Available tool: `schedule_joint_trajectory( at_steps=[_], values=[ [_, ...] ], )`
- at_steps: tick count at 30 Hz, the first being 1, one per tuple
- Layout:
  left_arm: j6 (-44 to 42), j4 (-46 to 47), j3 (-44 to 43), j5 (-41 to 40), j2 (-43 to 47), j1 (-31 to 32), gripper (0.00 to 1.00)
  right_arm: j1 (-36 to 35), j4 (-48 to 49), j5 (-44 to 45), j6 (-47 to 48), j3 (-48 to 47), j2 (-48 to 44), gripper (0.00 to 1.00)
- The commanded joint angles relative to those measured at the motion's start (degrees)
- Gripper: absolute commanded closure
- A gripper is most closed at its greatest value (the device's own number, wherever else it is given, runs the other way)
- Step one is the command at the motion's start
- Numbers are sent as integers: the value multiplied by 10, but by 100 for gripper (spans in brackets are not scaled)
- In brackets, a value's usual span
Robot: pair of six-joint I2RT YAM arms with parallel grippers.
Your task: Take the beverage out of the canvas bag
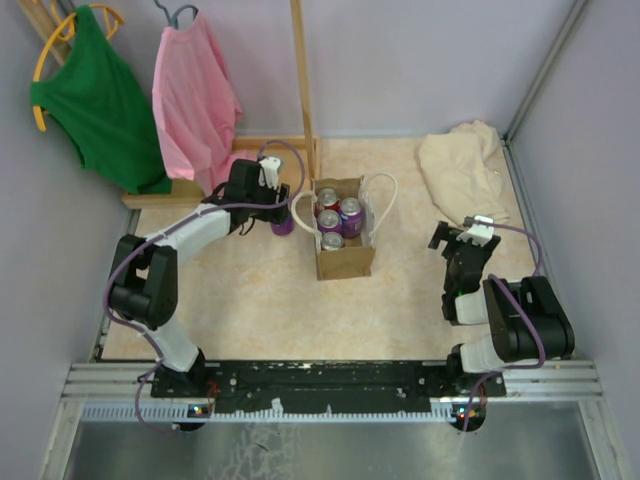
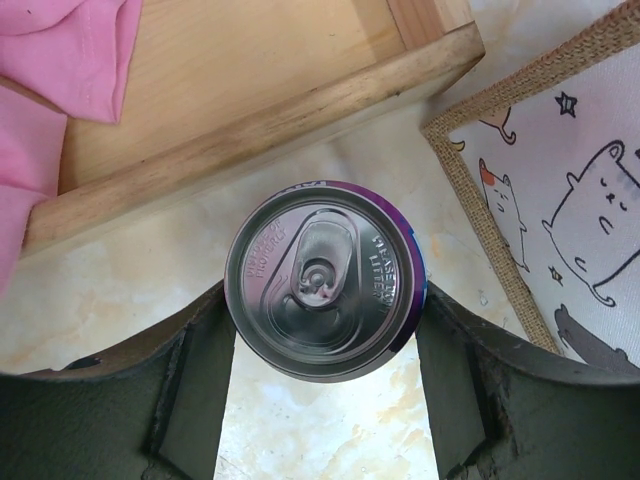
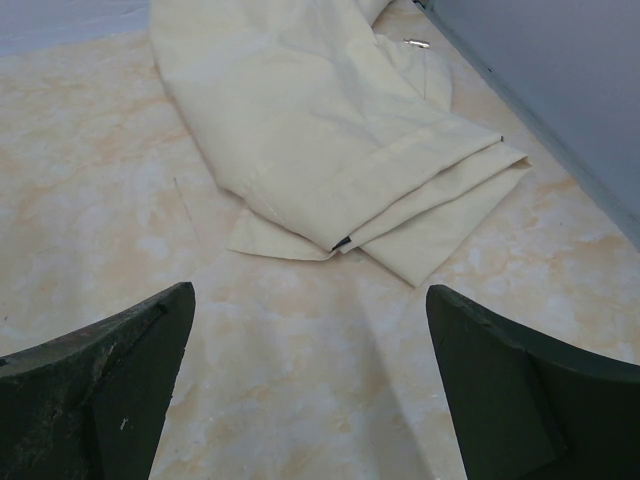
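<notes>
Purple colouring shows on the beverage can (image 2: 320, 285) that the left claw (image 2: 324, 300) holds clamped, one finger pressed on each side of its body, silver lid and pull tab facing up. The can is outside the canvas bag (image 1: 343, 258), just beside the bag's 9 o'clock wall in the overhead view. Whether its base rests on the tabletop (image 1: 250, 300) or hangs just above it cannot be told.

The bag stands upright near the middle of the tabletop, mouth open. Its white rope handles (image 1: 385, 195) loop out toward 3 and 9 o'clock. Several more cans (image 1: 340, 215) stand inside it, red and purple among them. The left wrist view shows the bag's near side at 3 o'clock of the held can (a pale panel printed with cartoon cats and stars, edged in woven tan). A wooden frame (image 2: 250, 130) lies at the can's 12 o'clock, and a pink shirt (image 2: 60, 60) drapes over its 10 o'clock corner.

Overhead, a green shirt (image 1: 100, 100) hangs at 10 o'clock of the scene, next to the pink one.

The right claw (image 3: 308, 292) sits at 3 o'clock of the bag, well apart from it. Its fingers are spread wide, with only bare tabletop between them. A folded cream cloth (image 3: 330, 130) lies at its 12 o'clock.
</notes>
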State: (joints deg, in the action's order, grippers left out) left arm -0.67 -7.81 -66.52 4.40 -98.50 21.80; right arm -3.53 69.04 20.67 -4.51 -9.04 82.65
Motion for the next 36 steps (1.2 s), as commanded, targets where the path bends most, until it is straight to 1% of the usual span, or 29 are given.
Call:
schedule_joint_trajectory(
  at_steps=[1,2,3,6,8,10,11,14,18,20,22,28,31,36],
  values=[
    [1,26,-10,-11,1,8,100,-1,25,3,8,-4,2,1],
    [1,21,-10,-13,1,9,100,-1,25,3,8,-4,2,1],
    [1,15,-10,-16,1,10,97,-1,25,3,8,-5,2,1],
    [-1,-1,-9,-15,3,15,82,-1,25,3,8,-5,2,1],
    [-1,-10,-6,-17,7,20,73,-1,25,3,8,-5,2,1],
    [1,-12,1,-22,14,25,53,-1,25,3,8,-5,2,1],
    [3,-13,5,-23,16,27,46,-1,25,3,8,-5,2,1],
    [7,-13,14,-22,26,29,31,-1,26,3,8,-5,2,1],
    [13,-14,19,-19,38,28,14,-1,25,3,8,-5,2,1],
    [12,-16,19,-20,41,29,7,-1,25,3,8,-5,2,1],
    [11,-22,15,-20,41,28,1,-1,25,3,8,-5,2,1],
    [13,-26,11,-28,61,29,1,-1,25,3,9,-5,2,1],
    [6,-30,-15,-44,89,30,1,0,25,3,9,-5,2,1],
    [-16,-34,-84,-39,147,33,1,-1,25,3,8,-5,2,1]
  ],
)
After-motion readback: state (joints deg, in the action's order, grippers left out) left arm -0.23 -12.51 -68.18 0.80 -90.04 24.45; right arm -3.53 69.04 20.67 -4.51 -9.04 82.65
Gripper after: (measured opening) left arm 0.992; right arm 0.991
